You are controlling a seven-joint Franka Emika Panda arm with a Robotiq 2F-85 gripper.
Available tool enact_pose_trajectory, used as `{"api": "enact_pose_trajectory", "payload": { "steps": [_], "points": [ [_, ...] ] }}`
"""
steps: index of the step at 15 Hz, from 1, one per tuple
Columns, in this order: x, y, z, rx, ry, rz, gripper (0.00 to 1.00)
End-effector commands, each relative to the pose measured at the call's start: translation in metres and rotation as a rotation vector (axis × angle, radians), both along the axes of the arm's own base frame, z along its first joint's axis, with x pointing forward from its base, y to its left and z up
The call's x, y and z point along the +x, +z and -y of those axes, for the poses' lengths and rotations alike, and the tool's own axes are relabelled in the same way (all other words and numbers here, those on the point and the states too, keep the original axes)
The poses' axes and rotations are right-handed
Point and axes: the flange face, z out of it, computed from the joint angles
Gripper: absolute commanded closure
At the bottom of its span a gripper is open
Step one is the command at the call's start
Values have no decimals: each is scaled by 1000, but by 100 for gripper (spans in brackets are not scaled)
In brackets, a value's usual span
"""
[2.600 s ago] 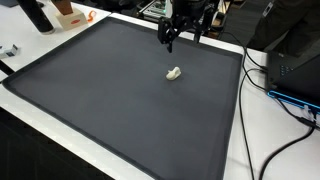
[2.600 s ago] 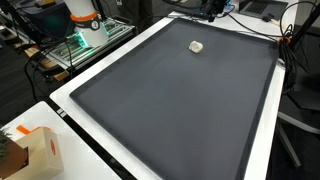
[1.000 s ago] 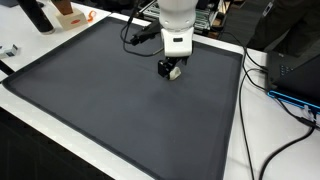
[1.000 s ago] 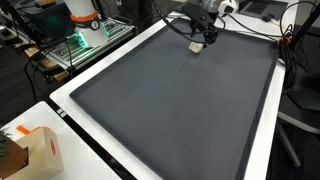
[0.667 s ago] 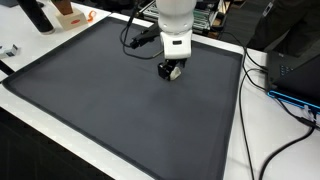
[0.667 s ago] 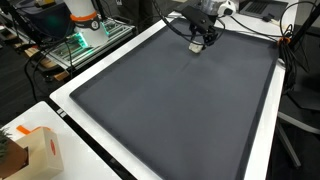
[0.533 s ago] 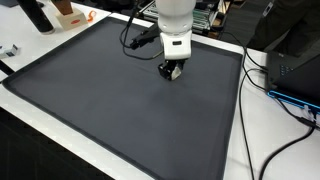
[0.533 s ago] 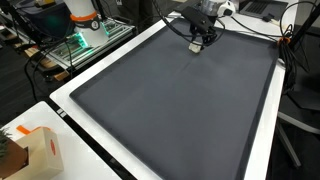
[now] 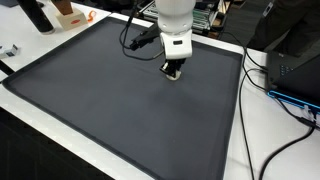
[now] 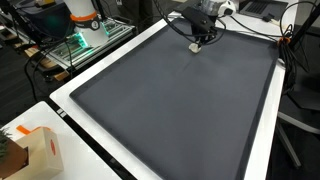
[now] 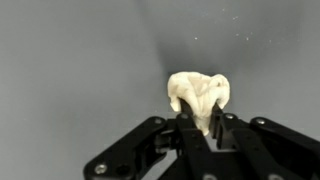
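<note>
**Item:** lump (image 11: 198,95). Small, cream-white and irregular, with rounded lobes at the top and a narrower lower part. What it is made of cannot be told.

**Location:** on the dark mat (image 9: 100,105) that covers most of the desk (image 9: 238,135), toward the far edge of the mat and well apart from its near corners. In both exterior views the lump is only partly hidden under the gripper. Its pale lower part shows below the fingertips.

**Gripper** (image 11: 200,128)**:** lowered to the mat, pointing straight down in an exterior view (image 9: 173,70). In the wrist view the two black fingers (image 11: 222,135) are drawn in on either side of the lump's lower part, touching it. The gripper is closing on the lump. The lobed top stands clear beyond the fingertips.

**Relation:** the lump sits between the fingers, centred. Whether its underside rests on the mat or is just off it cannot be told.

**Handling (judged):**
- Probably very light, needing little force.
- The surface looks matt and unlikely to slip.
- The folded look suggests it may be soft or crushable, so a gentle squeeze is advised.
- The best hold is across the narrow lower part, as now, because the lobes offer uneven faces.

**Surroundings:** cables (image 9: 285,95) on the desk beside the mat, and a cardboard box (image 10: 38,152) off one corner. Both are well apart from the gripper.
</note>
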Motion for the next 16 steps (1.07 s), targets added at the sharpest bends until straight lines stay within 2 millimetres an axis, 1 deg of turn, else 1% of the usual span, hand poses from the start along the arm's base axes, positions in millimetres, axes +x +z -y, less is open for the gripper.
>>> {"api": "enact_pose_trajectory", "payload": {
  "steps": [1,2,3,5,6,7,8,14,15,16],
  "points": [
    [-4,-5,3,9,25,-1,99],
    [-4,-5,3,10,28,-1,96],
    [-4,-5,3,10,31,-1,98],
    [-4,-5,3,10,36,-2,96],
    [-4,-4,3,10,25,-4,61],
    [-4,-4,3,15,28,-6,60],
    [-5,-3,3,16,27,-5,55],
    [-5,-1,4,13,24,1,9],
    [-5,-1,4,12,22,1,2],
    [-5,-1,4,10,21,2,0]
  ]
}}
